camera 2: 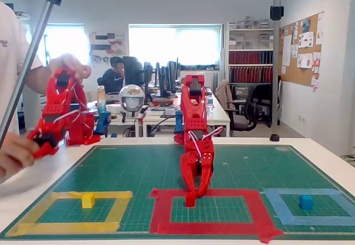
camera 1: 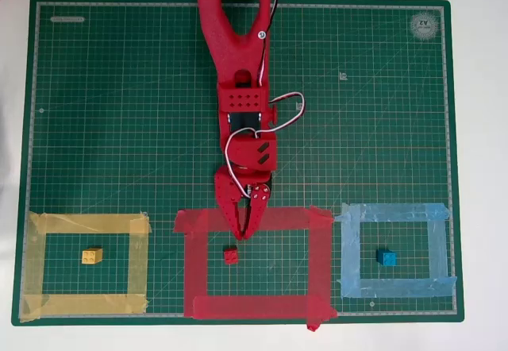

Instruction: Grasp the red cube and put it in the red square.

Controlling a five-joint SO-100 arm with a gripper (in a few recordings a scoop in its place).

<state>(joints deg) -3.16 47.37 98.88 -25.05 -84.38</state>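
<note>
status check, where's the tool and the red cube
Tool over top strip of red square, empty, jaws nearly closed. Red cube on mat inside red square, just below tool tips. Nothing in the way.

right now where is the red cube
In the overhead view the red cube sits inside the red square, just below the hand.

In the overhead view, the red cube [camera 1: 231, 256] sits alone inside the red square [camera 1: 320, 264], with open mat [camera 1: 119, 113] all round. The gripper [camera 1: 245, 230] hangs just above it. The yellow block [camera 1: 92, 256] and blue block [camera 1: 386, 258] lie well apart, left and right.
</note>
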